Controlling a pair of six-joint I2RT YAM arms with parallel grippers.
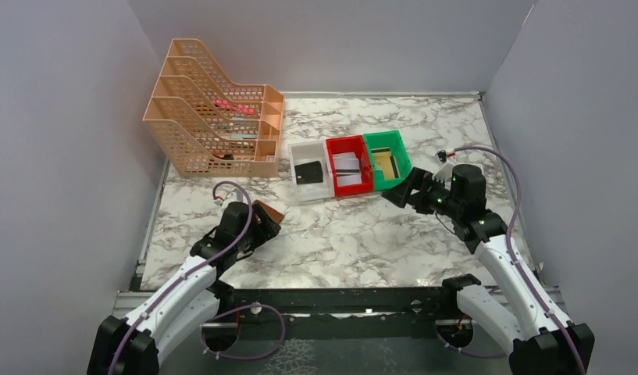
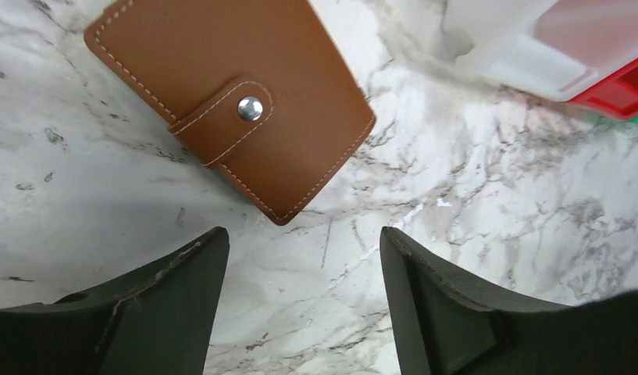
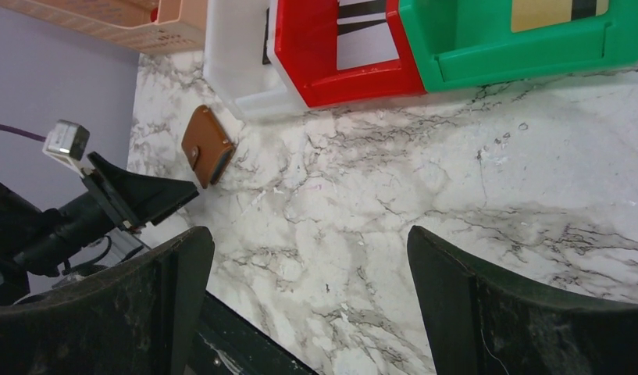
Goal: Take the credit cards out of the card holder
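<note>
Card holder: small flat brown leather-like booklet with white stitching, closed, tab snapped over the front with a silver stud. It lies flat on the white-grey marble table, left-front area, well short of the bins.

Left gripper: arm stretched low, wrist pitched down, black fingers either side of bare marble just short of the holder's near corner. Jaws apart, nothing between them, no contact.

Right gripper: arm reaching forward and inward, hovering over the table near the green plastic bin. Jaws wide, empty.

Credit cards: white ones with a dark stripe in the red plastic bin, a black one in the white plastic bin, probably a gold one in the green bin, partly hidden.
</note>
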